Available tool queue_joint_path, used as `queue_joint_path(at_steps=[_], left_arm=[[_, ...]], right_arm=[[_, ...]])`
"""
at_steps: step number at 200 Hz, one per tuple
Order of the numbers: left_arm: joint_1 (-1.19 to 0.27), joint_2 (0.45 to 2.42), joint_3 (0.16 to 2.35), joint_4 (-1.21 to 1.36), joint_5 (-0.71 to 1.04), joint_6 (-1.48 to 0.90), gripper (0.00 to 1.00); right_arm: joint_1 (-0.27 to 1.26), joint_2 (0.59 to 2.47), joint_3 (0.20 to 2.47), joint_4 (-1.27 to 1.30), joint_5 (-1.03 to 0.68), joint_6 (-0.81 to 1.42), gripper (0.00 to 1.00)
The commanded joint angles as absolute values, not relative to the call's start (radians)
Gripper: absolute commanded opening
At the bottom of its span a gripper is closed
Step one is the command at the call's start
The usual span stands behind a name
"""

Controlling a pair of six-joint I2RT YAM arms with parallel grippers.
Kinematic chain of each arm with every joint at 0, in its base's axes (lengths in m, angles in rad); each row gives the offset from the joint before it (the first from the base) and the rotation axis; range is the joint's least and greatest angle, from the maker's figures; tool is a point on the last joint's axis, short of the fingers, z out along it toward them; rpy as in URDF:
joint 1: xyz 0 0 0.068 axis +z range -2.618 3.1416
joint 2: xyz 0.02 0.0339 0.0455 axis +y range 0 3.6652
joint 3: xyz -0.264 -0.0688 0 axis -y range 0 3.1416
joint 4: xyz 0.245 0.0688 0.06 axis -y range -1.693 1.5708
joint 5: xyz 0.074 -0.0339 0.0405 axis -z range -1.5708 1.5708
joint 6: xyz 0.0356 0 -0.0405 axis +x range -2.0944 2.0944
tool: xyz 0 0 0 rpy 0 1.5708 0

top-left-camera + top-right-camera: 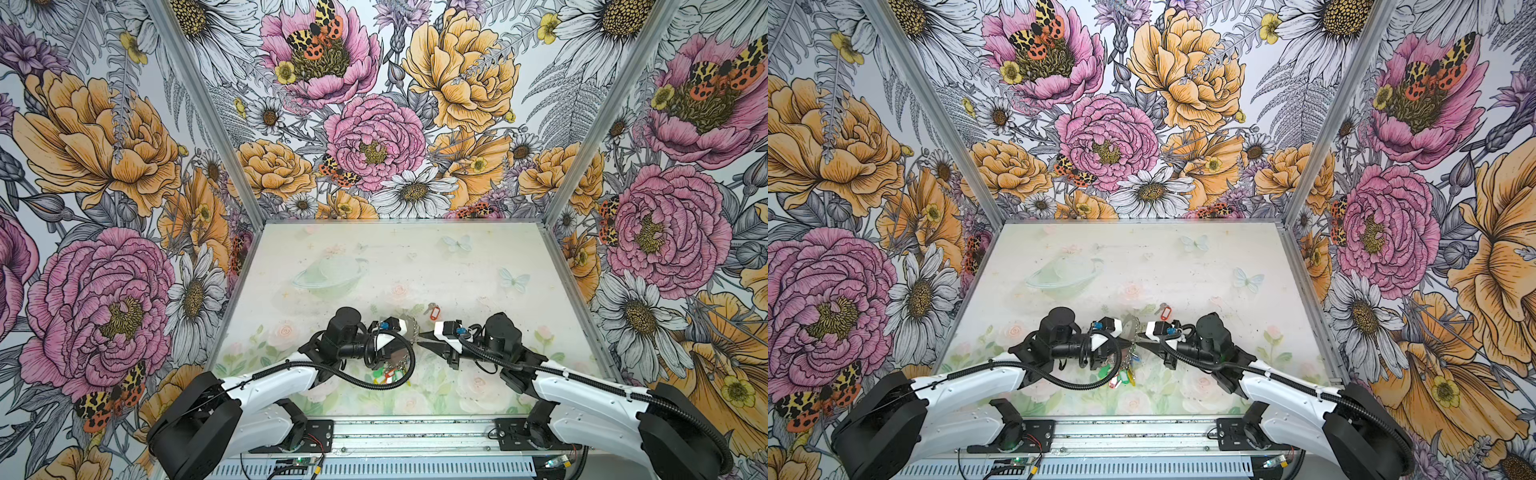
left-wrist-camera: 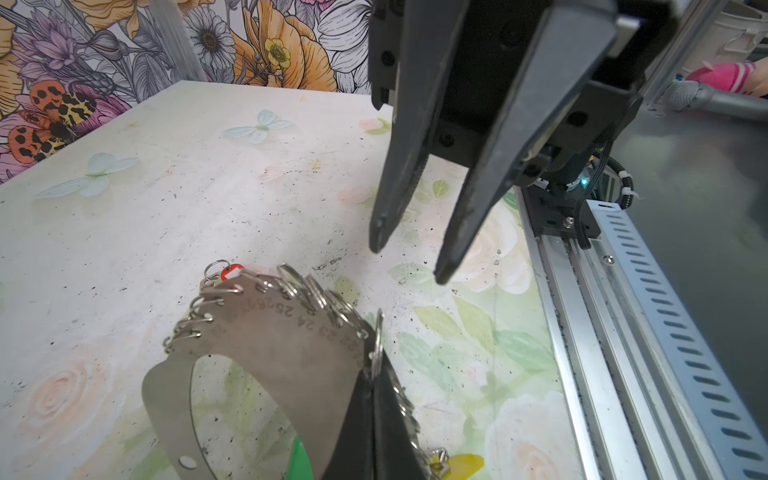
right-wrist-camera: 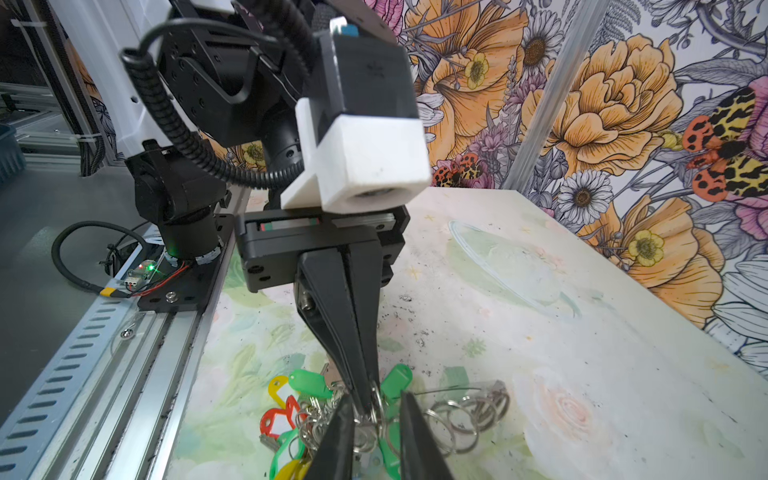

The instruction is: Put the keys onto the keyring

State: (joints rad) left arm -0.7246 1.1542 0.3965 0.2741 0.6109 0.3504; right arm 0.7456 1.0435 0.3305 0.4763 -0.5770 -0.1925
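The keyring (image 2: 291, 353), a flat grey plate with an oval hole, is held up off the table by its rim. My left gripper (image 2: 372, 374) is shut on that rim among the split rings. Coloured tags (image 3: 307, 384) hang below it. My right gripper (image 3: 376, 405) is open, and its fingers are still short of the left fingertips and a split ring (image 3: 457, 419). In the left wrist view the right gripper (image 2: 409, 261) hangs just above the plate. The keys (image 1: 434, 311), with the red tag, lie on the table beyond both grippers, apart from the ring. Both top views show them (image 1: 1165, 311).
The flowered table mat (image 1: 415, 266) is walled in by floral panels at the back and both sides. A metal rail (image 1: 415, 436) with both arm bases runs along the near edge.
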Motion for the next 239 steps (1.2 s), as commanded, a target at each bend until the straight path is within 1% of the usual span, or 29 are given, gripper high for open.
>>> queue_joint_path(at_steps=[1, 112, 181, 208, 225, 239], left_arm=[[-0.738, 1.157, 0.433, 0.247, 0.590, 0.382, 0.00], [-0.754, 1.165, 0.444, 0.222, 0.598, 0.393, 0.00], [-0.756, 1.165, 0.445, 0.222, 0.584, 0.392, 0.00], [-0.756, 1.161, 0.445, 0.222, 0.572, 0.389, 0.00], [-0.756, 1.152, 0.441, 0.232, 0.552, 0.382, 0.00], [-0.748, 1.134, 0.422, 0.263, 0.536, 0.364, 0.09]], right_arm=[[0.749, 1.056, 0.371, 0.382, -0.580, -0.237, 0.20], [0.771, 1.123, 0.387, 0.401, -0.565, -0.250, 0.18], [0.783, 1.163, 0.394, 0.416, -0.554, -0.246, 0.07], [0.785, 1.170, 0.394, 0.435, -0.541, -0.230, 0.00], [0.784, 1.170, 0.381, 0.476, -0.524, -0.201, 0.00], [0.776, 1.170, 0.361, 0.533, -0.520, -0.169, 0.00]])
